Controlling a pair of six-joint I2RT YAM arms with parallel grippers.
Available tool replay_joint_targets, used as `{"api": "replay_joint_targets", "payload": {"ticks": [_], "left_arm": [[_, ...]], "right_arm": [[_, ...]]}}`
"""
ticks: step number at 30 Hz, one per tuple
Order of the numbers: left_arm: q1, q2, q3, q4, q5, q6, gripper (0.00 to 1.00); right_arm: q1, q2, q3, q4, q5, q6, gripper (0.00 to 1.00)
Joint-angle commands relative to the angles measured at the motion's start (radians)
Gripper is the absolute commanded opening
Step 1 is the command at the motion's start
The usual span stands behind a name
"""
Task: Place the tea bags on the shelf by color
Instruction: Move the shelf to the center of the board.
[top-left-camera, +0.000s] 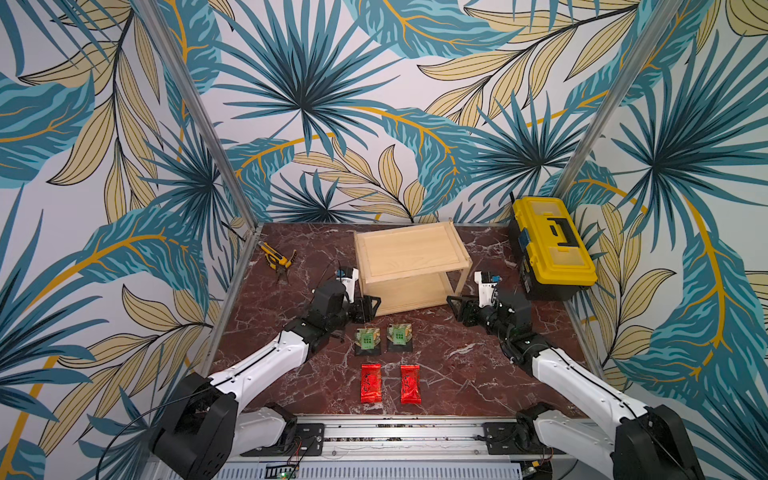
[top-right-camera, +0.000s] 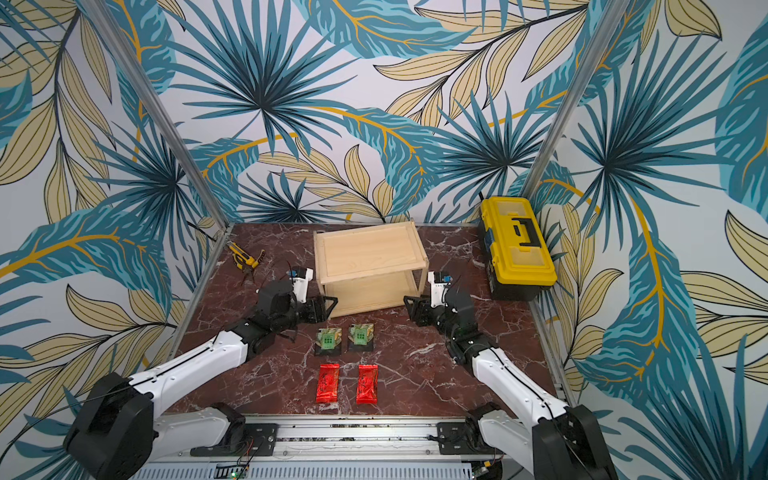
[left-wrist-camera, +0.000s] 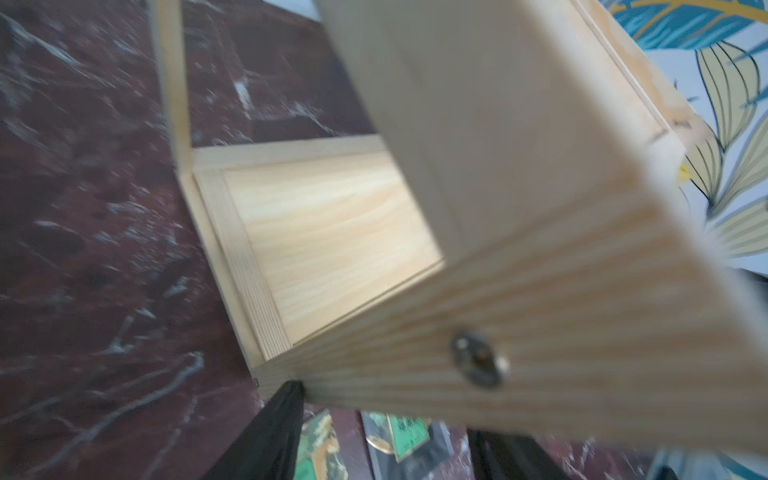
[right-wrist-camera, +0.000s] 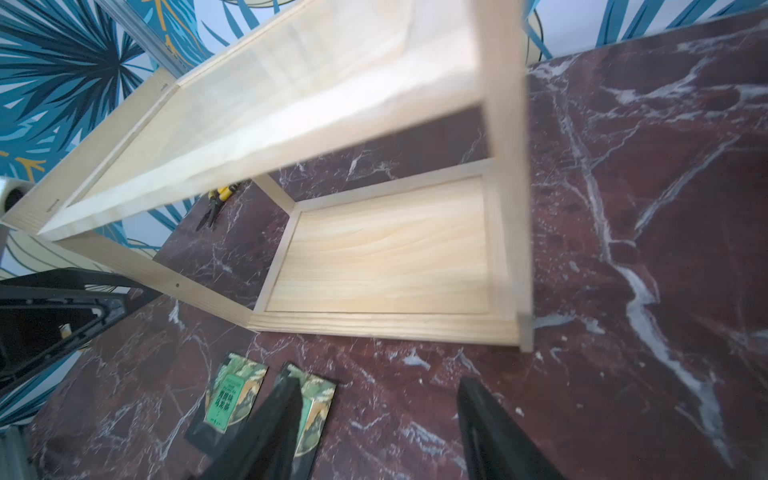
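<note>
Here, tea bags (top-left-camera: 385, 361) on marble, apart from both arms' spread, empty fingers (right-wrist-camera: 266, 432) flanking shelf (top-left-camera: 409, 266), left seemingly touching it.

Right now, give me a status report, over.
Left gripper and right gripper open, empty, flanking shelf. Four tea bags on table, none shelved. Nothing blocking.

A staged robot test cell, not a lived-in room: tropical-leaf printed panels (top-left-camera: 316, 104) held by bare aluminium posts (top-left-camera: 195, 112) box in a dark red marble-patterned tabletop (top-left-camera: 457, 365), with two white-and-black robot arms (top-left-camera: 257, 365) mounted on a metal rail (top-left-camera: 399, 432).
</note>
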Motion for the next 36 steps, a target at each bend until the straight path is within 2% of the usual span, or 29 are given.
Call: {"api": "replay_joint_targets", "payload": {"ticks": [1, 5, 9, 11, 13, 19, 21, 26, 31, 36], "left_arm": [[-0.077, 0.017, -0.052, 0.014, 0.058, -0.022, 0.63], [-0.093, 0.026, -0.055, -0.015, -0.002, -0.029, 0.62], [-0.09, -0.021, -0.01, -0.062, -0.193, -0.025, 0.65], [-0.086, -0.022, 0.008, -0.026, -0.313, -0.017, 0.66], [-0.071, 0.001, 0.038, 0.022, -0.354, 0.003, 0.68], [-0.013, 0.159, 0.179, 0.059, -0.353, 0.048, 0.69], [0.015, 0.182, 0.194, 0.076, -0.363, 0.051, 0.68], [0.075, 0.218, 0.212, 0.118, -0.364, 0.054, 0.67], [0.133, 0.282, 0.235, 0.143, -0.329, 0.026, 0.65], [0.157, 0.316, 0.268, 0.156, -0.313, 0.018, 0.65]], "right_arm": [[0.027, -0.009, -0.061, -0.014, -0.014, 0.037, 0.65], [0.044, 0.044, -0.08, 0.07, 0.027, 0.025, 0.65], [0.044, 0.158, -0.032, 0.093, -0.023, 0.043, 0.65], [0.045, 0.166, -0.046, 0.126, -0.033, 0.06, 0.65], [0.044, 0.145, -0.047, 0.104, -0.01, 0.053, 0.65], [0.028, -0.034, -0.011, -0.059, 0.147, 0.004, 0.68], [-0.007, -0.053, 0.011, -0.071, 0.159, -0.014, 0.68], [-0.102, 0.097, 0.145, -0.047, 0.048, -0.021, 0.65], [-0.111, 0.261, 0.265, 0.023, -0.036, 0.004, 0.58], [-0.111, 0.358, 0.316, 0.063, -0.081, 0.028, 0.52]]}}
